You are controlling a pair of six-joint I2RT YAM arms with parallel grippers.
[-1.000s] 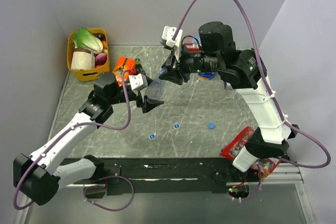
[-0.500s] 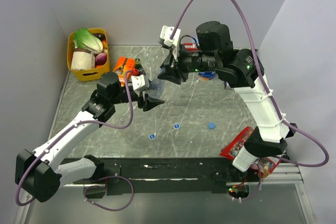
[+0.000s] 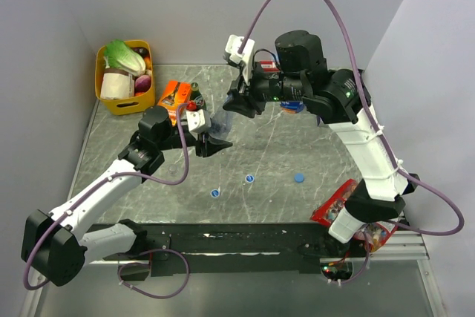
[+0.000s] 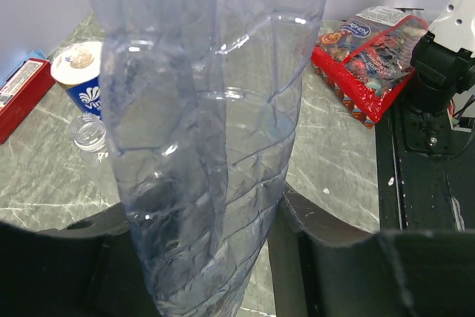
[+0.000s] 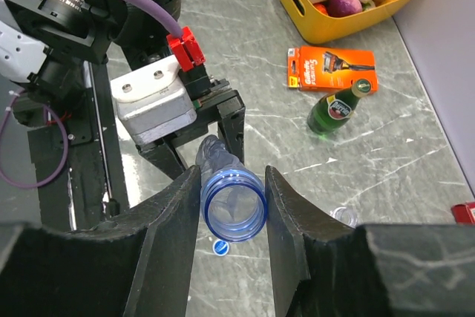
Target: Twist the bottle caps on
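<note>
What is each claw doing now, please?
Left claw: closed on the clear bottle.
Right claw: closed on the same bottle's open end.

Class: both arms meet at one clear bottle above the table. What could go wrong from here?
1. The bottle looks creased where the left gripper clamps it; more squeeze could crush it or let it slip.
2. The right gripper flanks its end, close beside the left: they could collide.
3. All three blue caps lie on the table, unheld; fetching one means releasing the bottle.
</note>
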